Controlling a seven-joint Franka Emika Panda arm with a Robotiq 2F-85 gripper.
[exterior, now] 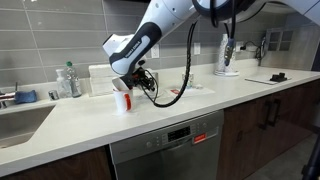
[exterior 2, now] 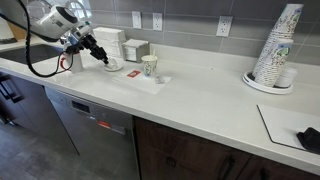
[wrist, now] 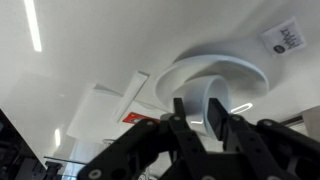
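My gripper (wrist: 195, 115) is down over a white cup (wrist: 203, 92) that lies tilted on a white saucer (wrist: 250, 60) on the counter. The two black fingers straddle the cup's wall near its rim and are not yet shut on it. In both exterior views the gripper (exterior 2: 100, 55) (exterior: 133, 82) sits low over the counter near the back wall, with the white cup (exterior 2: 109, 64) just under it. A patterned paper cup (exterior 2: 150, 66) stands a little way beside it, and a red packet (exterior 2: 133, 75) lies on the counter between them.
White boxes (exterior 2: 135, 48) stand against the wall behind. A tall stack of paper cups (exterior 2: 278, 45) stands on a plate at the far end. A sink (exterior: 20, 120) and bottles (exterior: 68, 80) are at the other end. A dishwasher (exterior: 165, 150) is below the counter.
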